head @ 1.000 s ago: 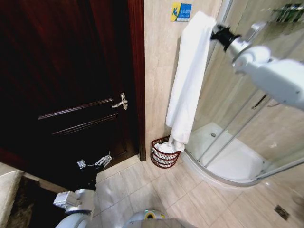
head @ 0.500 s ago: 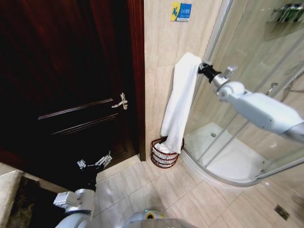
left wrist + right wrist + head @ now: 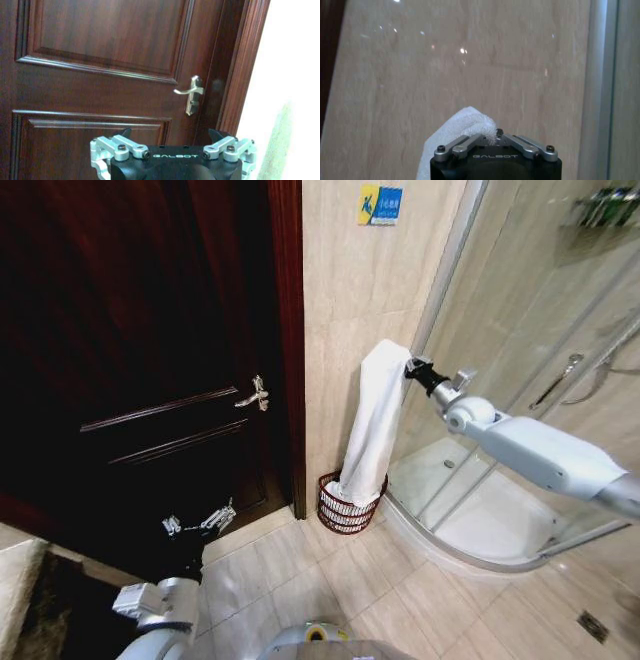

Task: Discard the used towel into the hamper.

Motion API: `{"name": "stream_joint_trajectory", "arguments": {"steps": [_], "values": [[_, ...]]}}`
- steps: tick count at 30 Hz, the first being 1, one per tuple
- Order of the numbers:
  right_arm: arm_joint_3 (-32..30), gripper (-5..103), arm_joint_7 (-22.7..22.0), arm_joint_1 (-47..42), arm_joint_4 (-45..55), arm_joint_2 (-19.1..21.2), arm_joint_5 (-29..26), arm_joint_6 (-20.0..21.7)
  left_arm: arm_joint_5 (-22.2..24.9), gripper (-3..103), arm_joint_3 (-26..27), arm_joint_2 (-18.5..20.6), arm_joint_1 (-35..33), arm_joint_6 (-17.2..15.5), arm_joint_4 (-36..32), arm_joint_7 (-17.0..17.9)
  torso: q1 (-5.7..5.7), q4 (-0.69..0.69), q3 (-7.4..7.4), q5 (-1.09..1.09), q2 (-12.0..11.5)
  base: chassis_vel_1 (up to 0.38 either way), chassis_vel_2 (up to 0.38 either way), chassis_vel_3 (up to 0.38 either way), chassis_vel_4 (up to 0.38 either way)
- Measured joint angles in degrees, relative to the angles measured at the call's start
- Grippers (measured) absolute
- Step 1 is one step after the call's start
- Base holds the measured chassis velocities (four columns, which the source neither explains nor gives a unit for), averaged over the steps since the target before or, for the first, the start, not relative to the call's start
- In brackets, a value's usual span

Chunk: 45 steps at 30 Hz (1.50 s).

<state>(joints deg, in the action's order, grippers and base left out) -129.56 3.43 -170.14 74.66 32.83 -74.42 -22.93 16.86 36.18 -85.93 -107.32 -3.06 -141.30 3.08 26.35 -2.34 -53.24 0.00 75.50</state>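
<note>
i have the right gripper (image 3: 411, 366) out in front of the beige tiled wall (image 3: 350, 300), beside the metal edge of the glass shower enclosure (image 3: 520, 380), and its fingers are pinched tight on the top fold of the white towel (image 3: 368, 425). in the right wrist view the right gripper (image 3: 489, 138) has its jaws drawn together with a tuft of towel (image 3: 465, 125) bunched between them. the towel hangs straight down from that grip, and its lower end sits inside the hamper (image 3: 345, 510), a small reddish-brown wire basket on the floor at the foot of the wall, between the dark wooden door (image 3: 150, 360) and the curved shower base (image 3: 480, 520). white cloth fills the basket's top. my left gripper (image 3: 198, 522) is parked low in front of the door; in the left wrist view the left gripper (image 3: 174, 144) has its fingers spread apart with nothing between them, pointing at the door panels and the silver door handle (image 3: 192, 92).
</note>
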Motion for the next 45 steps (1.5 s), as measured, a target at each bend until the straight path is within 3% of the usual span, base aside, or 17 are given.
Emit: {"name": "stream_joint_trajectory", "arguments": {"steps": [16,32,34,38,40,45], "values": [[13.36,1,8.99,0.35,-5.30,0.04,-10.38,-2.89,0.00,100,0.00,0.00,0.00,0.00,0.00,0.00,0.00,0.02,0.00,-0.01,0.00,0.000,0.000,0.000,0.000],[23.12,1,11.87,0.41,-12.01,6.16,-9.00,-4.89,0.00,100,0.00,0.00,0.00,0.00,0.00,0.00,0.01,0.00,0.00,0.00,0.00,0.000,0.000,0.000,0.000],[23.48,1,11.98,0.41,-12.88,6.54,-8.65,-5.17,0.00,100,0.00,0.00,0.00,0.00,0.00,0.00,0.01,0.00,-0.01,0.00,0.00,0.000,0.000,0.000,0.000],[24.04,1,10.74,0.37,-18.51,9.69,-6.17,-9.61,0.00,100,0.00,0.00,0.00,0.00,0.00,0.00,0.01,0.02,-0.01,0.00,0.00,0.000,0.000,0.000,0.000],[21.43,1,8.69,0.36,-20.72,11.46,-4.78,-11.41,0.00,100,0.00,0.00,0.00,0.00,0.00,0.00,0.01,0.01,-0.01,0.00,0.00,0.000,0.000,0.000,0.000],[16.37,1,7.28,0.40,-20.88,12.63,-4.89,-11.04,0.00,100,0.00,0.00,0.00,0.00,0.00,0.00,0.01,-0.01,-0.01,-0.02,0.00,0.000,0.000,0.000,0.000]]}}
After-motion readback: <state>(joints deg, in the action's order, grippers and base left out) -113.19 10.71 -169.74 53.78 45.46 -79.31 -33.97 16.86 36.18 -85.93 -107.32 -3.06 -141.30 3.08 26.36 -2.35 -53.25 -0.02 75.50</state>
